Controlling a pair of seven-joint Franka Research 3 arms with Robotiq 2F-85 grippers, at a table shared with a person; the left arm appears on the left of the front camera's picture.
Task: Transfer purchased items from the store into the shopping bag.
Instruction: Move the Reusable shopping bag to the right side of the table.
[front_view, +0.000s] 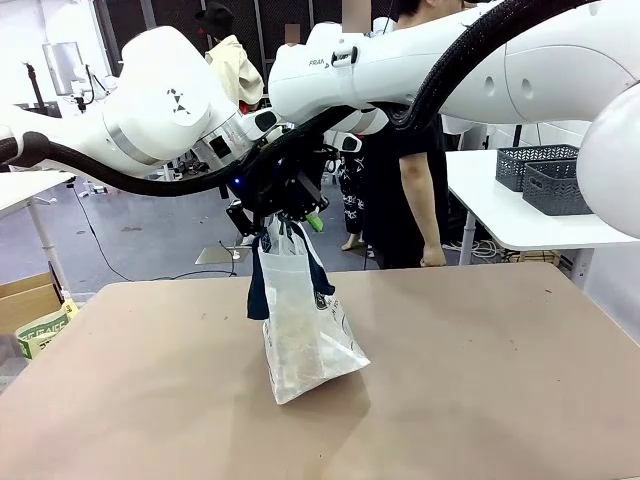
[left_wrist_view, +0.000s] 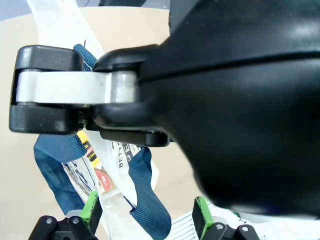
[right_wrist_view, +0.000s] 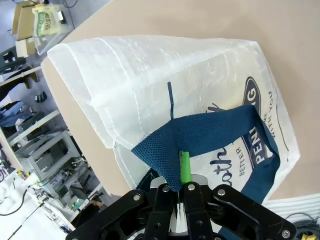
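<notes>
The translucent white plastic tote bag (front_view: 305, 345) bore navy woven strap handles (right_wrist_view: 210, 135) and a navy oval logo (right_wrist_view: 261, 147); the matte tan table (front_view: 500, 380) was plain.

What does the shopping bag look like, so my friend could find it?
Look at the big tan table; near its middle stands the shopping bag, held up by one strap pinched in the right end effector. Unlike the dark grey baskets on the white table behind, it is see-through white with navy blue straps and a navy oval logo.
</notes>
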